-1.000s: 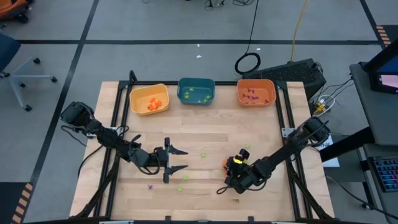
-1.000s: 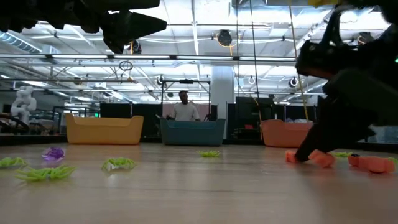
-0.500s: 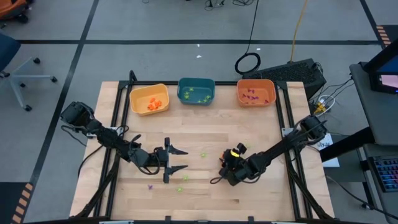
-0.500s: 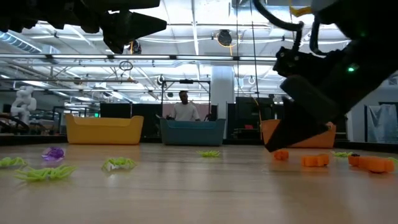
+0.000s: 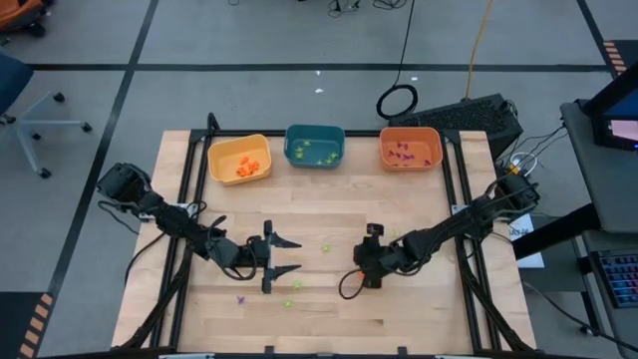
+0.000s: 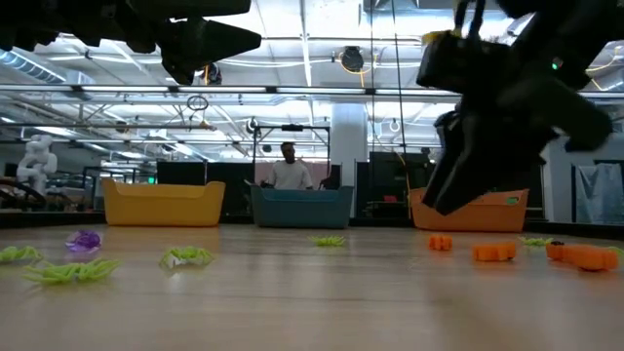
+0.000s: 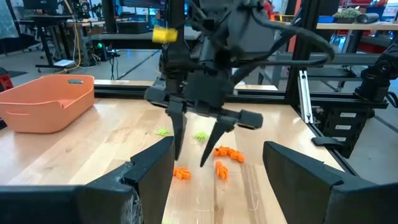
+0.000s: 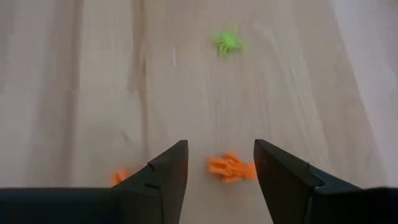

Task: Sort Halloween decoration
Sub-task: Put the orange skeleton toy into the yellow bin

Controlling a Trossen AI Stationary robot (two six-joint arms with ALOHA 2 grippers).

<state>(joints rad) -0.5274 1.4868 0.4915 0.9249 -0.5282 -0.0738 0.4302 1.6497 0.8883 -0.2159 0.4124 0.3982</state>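
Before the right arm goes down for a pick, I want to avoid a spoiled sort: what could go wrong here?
The right gripper hangs open above an orange trinket that lies nearer one jaw, so closing may push it aside. A second orange piece lies just outside the other jaw and could get knocked. The left gripper waits open nearby, over green trinkets; any sweep towards it risks scattering them.
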